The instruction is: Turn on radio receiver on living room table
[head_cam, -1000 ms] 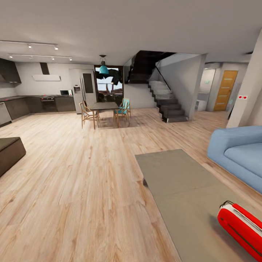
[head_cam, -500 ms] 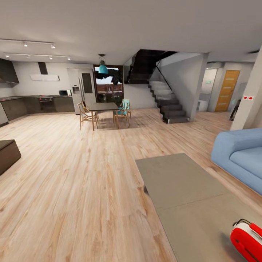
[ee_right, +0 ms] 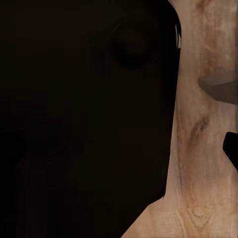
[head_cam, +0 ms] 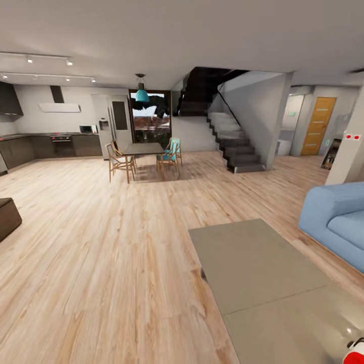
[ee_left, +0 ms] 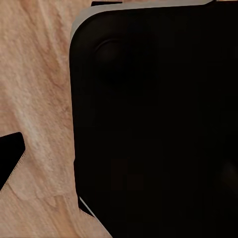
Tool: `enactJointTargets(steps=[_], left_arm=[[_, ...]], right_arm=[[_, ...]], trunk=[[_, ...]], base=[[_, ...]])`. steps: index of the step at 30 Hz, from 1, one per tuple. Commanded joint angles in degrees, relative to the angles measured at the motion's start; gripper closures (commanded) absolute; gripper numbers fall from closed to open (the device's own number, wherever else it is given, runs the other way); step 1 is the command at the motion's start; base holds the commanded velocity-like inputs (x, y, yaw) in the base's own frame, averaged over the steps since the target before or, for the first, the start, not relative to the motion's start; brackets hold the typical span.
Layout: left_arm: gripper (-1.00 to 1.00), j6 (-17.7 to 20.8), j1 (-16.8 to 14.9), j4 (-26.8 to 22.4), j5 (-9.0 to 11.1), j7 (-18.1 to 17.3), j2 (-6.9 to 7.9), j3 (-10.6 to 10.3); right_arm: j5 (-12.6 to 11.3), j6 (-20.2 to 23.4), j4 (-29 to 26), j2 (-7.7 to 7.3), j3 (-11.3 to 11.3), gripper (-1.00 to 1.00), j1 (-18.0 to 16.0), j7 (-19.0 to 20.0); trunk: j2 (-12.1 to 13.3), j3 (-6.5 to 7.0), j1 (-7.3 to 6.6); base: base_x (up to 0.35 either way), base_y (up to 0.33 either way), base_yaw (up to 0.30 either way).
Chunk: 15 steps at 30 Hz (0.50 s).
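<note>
The robot looks to be in the approach step, not yet set to reach. The radio [head_cam: 355, 350] is a red sliver cut off at the lower right corner of the head view, sitting on the grey table [head_cam: 253, 263] that fills the lower right. Next, I judge, the base and head must turn toward that corner (the dial is hidden). Both wrist views are mostly dark housing over wood floor [ee_left: 34, 99], so I cannot tell whether either gripper's fingers are apart or together.
</note>
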Motion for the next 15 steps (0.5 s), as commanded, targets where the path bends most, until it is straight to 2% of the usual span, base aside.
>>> enactJointTargets(steps=[1,8,15], left_arm=[[-1.0,0.0,0.0,0.0,0.0,0.0,0.0,0.0],[-1.0,0.0,0.0,0.0,0.0,0.0,0.0,0.0],[-1.0,0.0,0.0,0.0,0.0,0.0,0.0,0.0]], right_arm=[[0.0,0.0,0.0,0.0,0.0,-1.0,0.0,0.0],[-0.1,-0.1,0.0,0.0,0.0,-1.0,0.0,-0.1],[-0.8,-0.1,0.0,0.01,-0.2,-1.0,0.0,-0.4]], trunk=[[0.0,0.0,0.0],[0.0,0.04,0.0],[0.0,0.34,0.0]], base=[[0.223,0.0,0.0],[0.084,0.0,-0.017],[0.009,0.0,-0.173]])
